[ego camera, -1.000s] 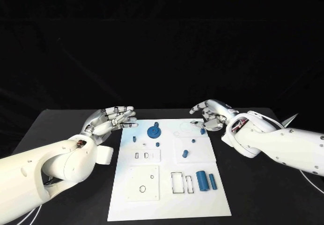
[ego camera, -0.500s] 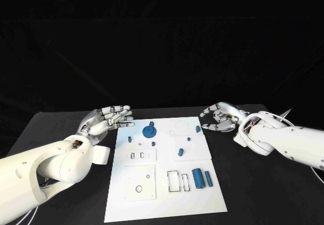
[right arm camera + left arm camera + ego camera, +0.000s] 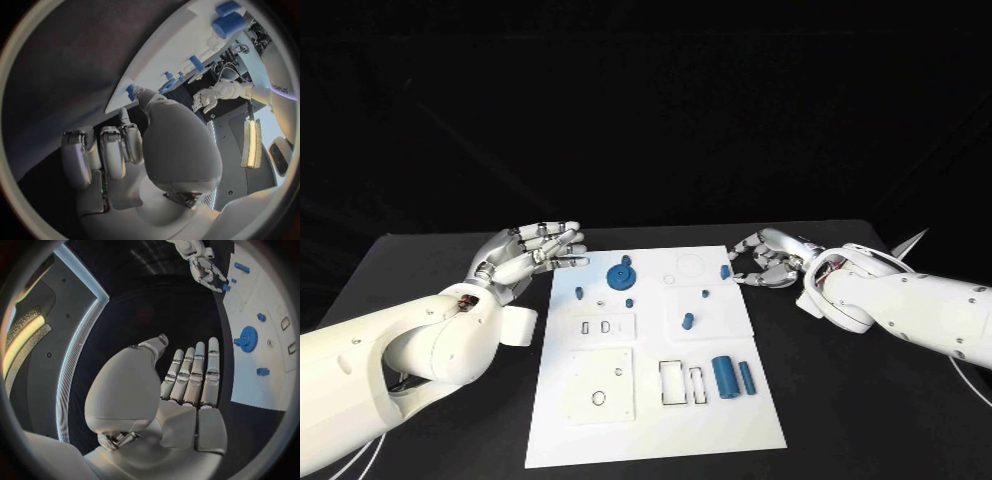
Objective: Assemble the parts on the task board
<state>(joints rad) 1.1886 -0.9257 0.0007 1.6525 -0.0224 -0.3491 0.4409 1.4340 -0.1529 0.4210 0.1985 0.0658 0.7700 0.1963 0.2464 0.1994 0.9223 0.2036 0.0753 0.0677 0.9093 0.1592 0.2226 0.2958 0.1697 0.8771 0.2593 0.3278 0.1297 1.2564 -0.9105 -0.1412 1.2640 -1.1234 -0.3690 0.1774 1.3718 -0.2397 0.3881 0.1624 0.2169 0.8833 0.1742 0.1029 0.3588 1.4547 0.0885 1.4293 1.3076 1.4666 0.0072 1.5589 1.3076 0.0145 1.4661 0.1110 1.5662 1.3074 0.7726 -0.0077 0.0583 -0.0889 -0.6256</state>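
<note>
The white task board (image 3: 661, 440) lies in the middle of the table. A blue gear (image 3: 623, 277) stands near its far left, with small blue parts (image 3: 687, 320) scattered around it. Two blue cylinders (image 3: 724, 376) lie at the near right. My right hand (image 3: 764, 258) sits at the board's far right edge with its fingers curled; its thumb tip is near a small blue part (image 3: 130, 91) there (image 3: 727, 271). My left hand (image 3: 531, 255) hovers beside the board's far left corner, holding nothing, with its fingers extended (image 3: 190, 370).
Rectangular and round cutouts (image 3: 674, 384) mark the board's near half. Black table (image 3: 430, 290) surrounds the board on both sides. My left forearm (image 3: 401, 350) lies along the board's left side, the right forearm (image 3: 920, 310) along its right.
My right hand has moved down and to the right, near the small blue part at the board's right edge. The left hand has stayed about where it was.
</note>
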